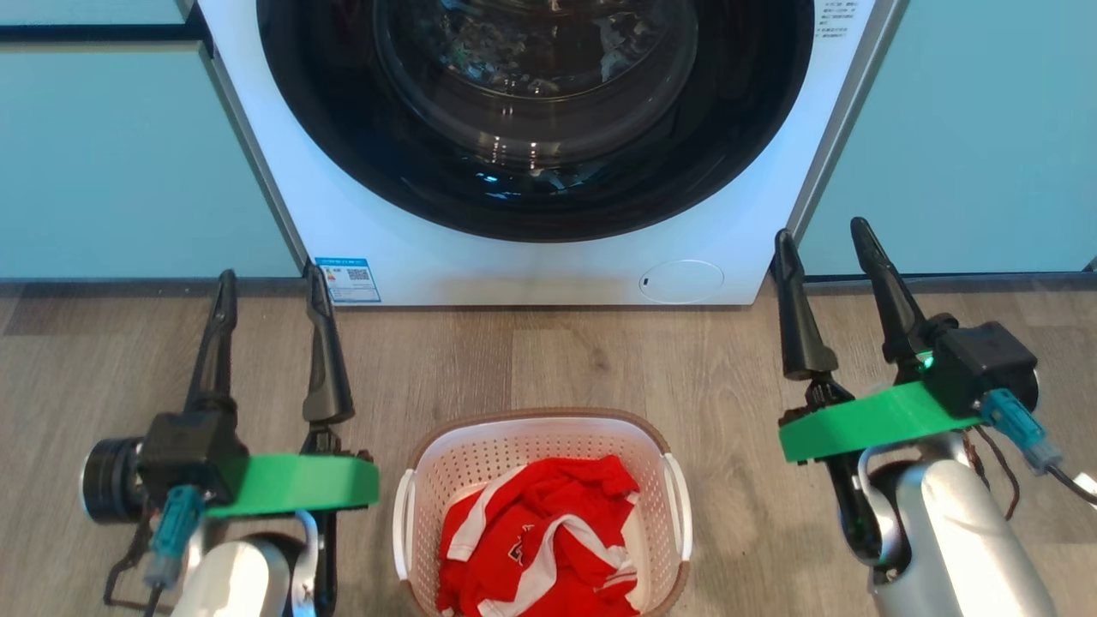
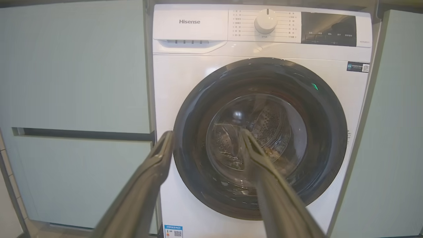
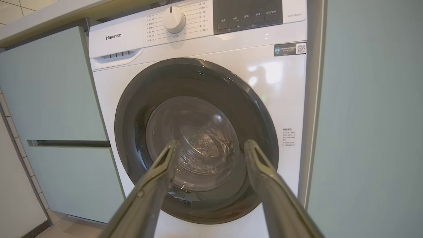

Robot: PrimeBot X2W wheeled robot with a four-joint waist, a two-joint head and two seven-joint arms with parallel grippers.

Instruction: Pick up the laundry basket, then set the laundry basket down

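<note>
The laundry basket (image 1: 428, 480) stands on the wood floor at the bottom centre of the head view, white and perforated with a brown rim and white side handles. A red and white garment (image 1: 536, 540) lies inside it. My left gripper (image 1: 272, 285) hovers open to the basket's left, fingers pointing at the washer. My right gripper (image 1: 823, 236) hovers open to the basket's right, also pointing forward. Neither touches the basket. In the wrist views the left gripper (image 2: 206, 134) and the right gripper (image 3: 211, 143) show spread fingers with nothing between them.
A white front-loading washing machine (image 1: 548, 248) with a dark round door (image 2: 261, 138) stands straight ahead, its control panel (image 3: 185, 23) on top. Pale green cabinet fronts (image 1: 120, 154) flank it on both sides. Bare wood floor (image 1: 548, 360) lies between the basket and the washer.
</note>
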